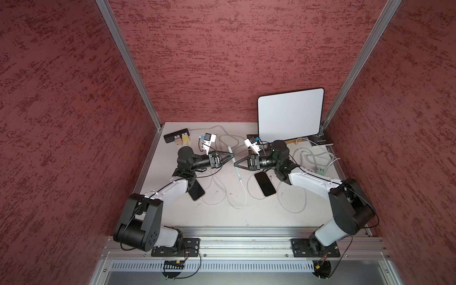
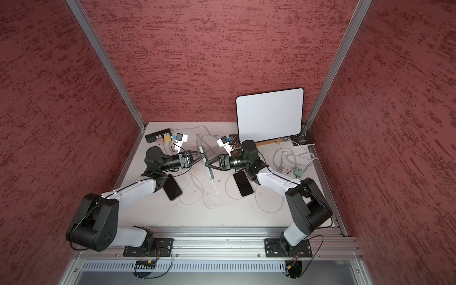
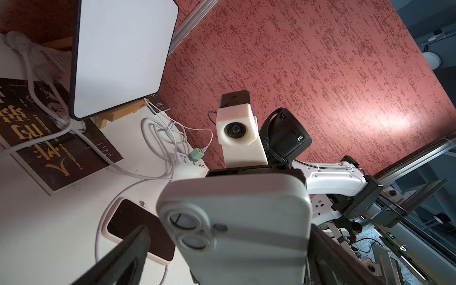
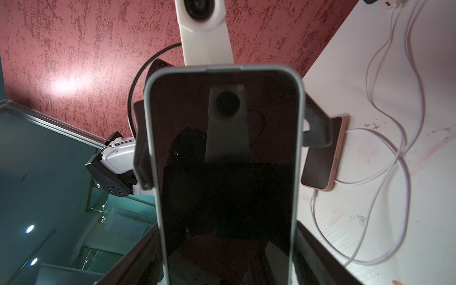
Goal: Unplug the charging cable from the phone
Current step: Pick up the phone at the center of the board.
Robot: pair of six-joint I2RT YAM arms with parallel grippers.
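Mid-table, a pale blue-cased smartphone (image 1: 238,172) is held clear of the white tabletop (image 1: 222,214). It is stood on one long edge between the two arms. Its dark screen is faced in the right wrist view. Its back, with two camera lenses, is faced in the left wrist view.

The right claw (image 1: 236,164) is closed across the smartphone's width, with a finger against each long edge, so the smartphone is pinched there.

The left claw (image 1: 232,156) is spread wide and straddles the same smartphone from the opposite side. A gap is seen between one finger (image 3: 130,249) and the case edge, so no grip is made.

The plug of the thin white charging cable (image 1: 245,195) is seen at the smartphone's end nearest the arm bases, apparently seated in the port. The cord is draped down and looped on the tabletop.

Also noted:
- A pink-cased phone (image 1: 265,183) is laid flat, screen up, just beside the right arm.
- A second dark-screened phone (image 1: 197,192) is partly covered by the left arm.
- A white rounded panel (image 1: 290,114) is leaned against the back wall.
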